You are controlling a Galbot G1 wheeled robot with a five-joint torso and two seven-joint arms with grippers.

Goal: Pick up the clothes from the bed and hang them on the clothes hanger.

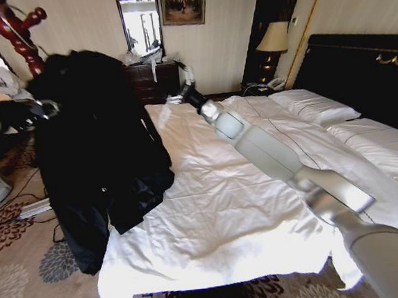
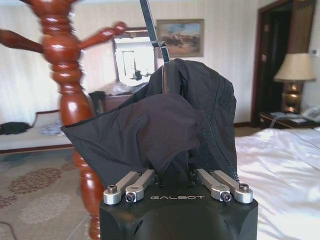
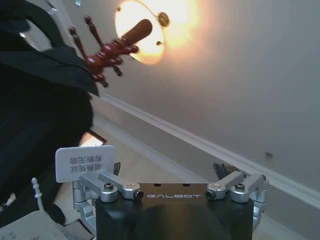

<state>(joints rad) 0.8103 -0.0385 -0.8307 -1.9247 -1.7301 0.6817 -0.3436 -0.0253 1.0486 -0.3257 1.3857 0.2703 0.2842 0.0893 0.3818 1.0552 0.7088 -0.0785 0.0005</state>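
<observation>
— Where is the coat (image 1: pixel 94 151) seen?
— It is held up high beside the bed (image 1: pixel 218 210), just by the red-brown coat stand (image 1: pixel 18 32). Its lower part is draped over the bed's edge and down toward the carpet (image 1: pixel 30 289).
— What is gripped by the left hand (image 2: pixel 172 172)?
— Black cloth of the coat is pinched in it.
— And the right hand (image 3: pixel 172 172)?
— It is spread open, pointed up at the ceiling lamp (image 3: pixel 145 30). A white tag (image 3: pixel 84 162) is seen by it.

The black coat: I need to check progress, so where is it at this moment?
In the head view the coat hangs at the robot's left, off the bed, gripped by the left gripper beside the coat stand.
</observation>
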